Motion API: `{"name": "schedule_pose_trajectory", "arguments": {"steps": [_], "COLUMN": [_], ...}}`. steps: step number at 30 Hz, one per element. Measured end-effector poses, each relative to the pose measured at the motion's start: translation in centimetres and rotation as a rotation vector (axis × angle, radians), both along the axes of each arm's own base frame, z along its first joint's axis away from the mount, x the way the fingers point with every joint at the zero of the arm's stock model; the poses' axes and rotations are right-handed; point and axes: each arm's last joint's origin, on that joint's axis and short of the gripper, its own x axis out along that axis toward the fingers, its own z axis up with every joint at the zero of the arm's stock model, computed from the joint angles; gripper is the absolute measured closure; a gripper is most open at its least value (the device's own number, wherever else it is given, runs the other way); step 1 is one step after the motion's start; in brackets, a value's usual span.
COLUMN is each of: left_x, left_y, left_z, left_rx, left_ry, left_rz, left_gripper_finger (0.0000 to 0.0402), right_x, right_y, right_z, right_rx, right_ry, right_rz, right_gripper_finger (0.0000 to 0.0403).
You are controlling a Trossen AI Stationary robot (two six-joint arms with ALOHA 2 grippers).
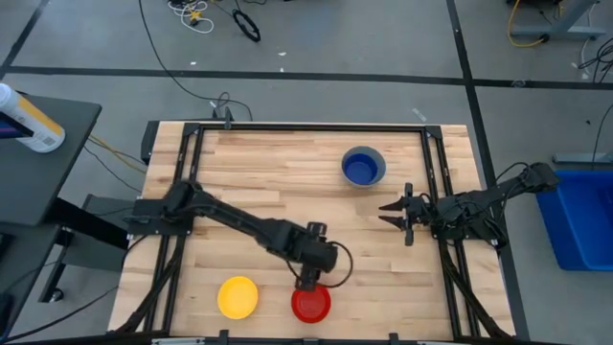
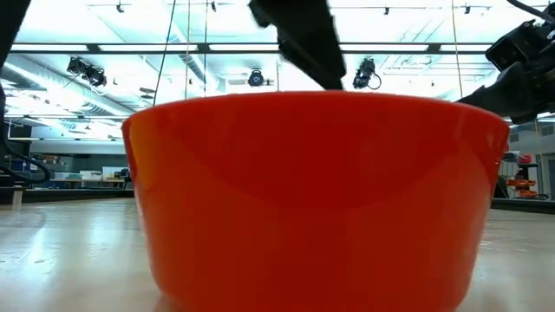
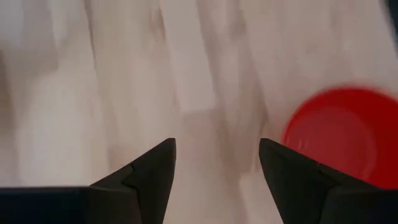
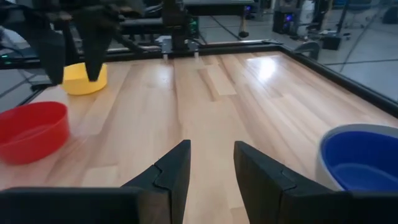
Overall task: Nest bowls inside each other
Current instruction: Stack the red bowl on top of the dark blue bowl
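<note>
A red bowl stands upright on the table near the front edge and fills the low view. A yellow bowl sits to its left. A dark blue bowl rests inside a grey bowl at the far right, also in the right wrist view. My left gripper hangs open just beyond the red bowl's far rim, with bare wood between its fingers. My right gripper waits open at the right, nearer than the blue bowl.
A black frame borders the wooden tabletop. Bare wood lies across the middle and far left of the table. A blue bin stands off the table's right side, and cables lie on the floor beyond the far edge.
</note>
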Motion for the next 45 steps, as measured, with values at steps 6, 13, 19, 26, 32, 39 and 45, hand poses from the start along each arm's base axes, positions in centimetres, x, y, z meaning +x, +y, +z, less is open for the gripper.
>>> {"name": "schedule_pose_trajectory", "arguments": {"steps": [6, 13, 19, 26, 32, 39, 45], "left_x": [-4.6, -8.7, -8.7, -7.0, -6.5, -6.1, -6.0], "left_y": [-0.6, -3.6, -5.6, -4.6, -4.2, -4.4, -4.3], "left_z": [-2.4, -1.7, -4.3, -7.3, -7.9, -10.8, -10.6], "left_rx": [-0.182, -0.319, -0.32, -0.313, -0.338, -0.376, -0.323], "left_ry": [-0.192, -0.346, -0.311, -0.258, -0.239, -0.157, -0.199], "left_rz": [0.101, 0.144, 0.163, 0.185, 0.19, 0.218, 0.227], "left_gripper_finger": [0.0164, 0.0164, 0.0164, 0.0164, 0.0164, 0.0164, 0.0176], "right_x": [0.0, 0.0, 0.0, 0.0, 0.0, 0.0, 0.0], "right_y": [0.2, 0.2, 0.2, 0.2, 0.3, 0.3, 0.3], "right_z": [-0.1, -0.1, -0.1, -0.1, -0.1, -0.1, -0.1], "right_rx": [0.011, 0.031, 0.032, 0.044, 0.052, 0.052, 0.052], "right_ry": [0.011, 0.012, 0.012, 0.011, 0.016, 0.017, 0.017], "right_rz": [0.059, 0.066, 0.067, 0.067, 0.094, 0.097, 0.097], "right_gripper_finger": [0.0274, 0.0274, 0.0272, 0.0272, 0.027, 0.0273, 0.0273]}}
